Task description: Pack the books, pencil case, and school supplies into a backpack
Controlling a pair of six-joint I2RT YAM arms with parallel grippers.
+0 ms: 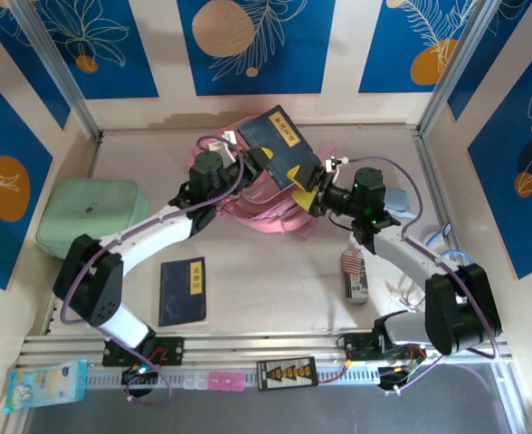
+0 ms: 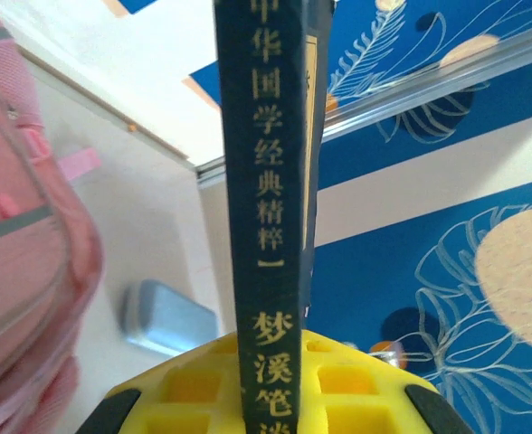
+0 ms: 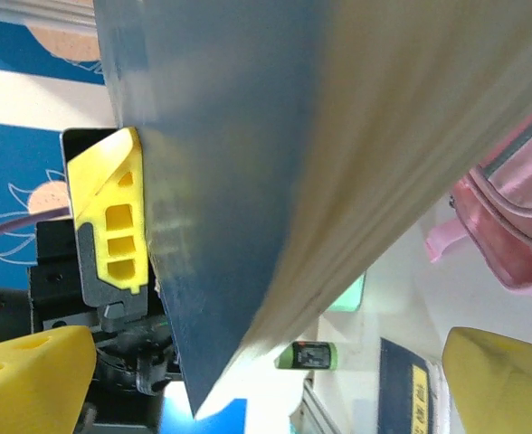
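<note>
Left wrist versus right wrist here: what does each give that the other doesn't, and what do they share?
Left wrist: the titled spine of the held book, and the pencil case. Right wrist: that book's cover and page edges, the open right tool, the green cylinder, and a second blue book. Both: the held book and the pink backpack.

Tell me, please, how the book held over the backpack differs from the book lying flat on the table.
The held book is up in the air, tilted above the backpack; the table book lies flat, cover up. The held book is clamped in the left gripper; nothing touches the table book. Both are dark blue with a yellow title strip.
</note>
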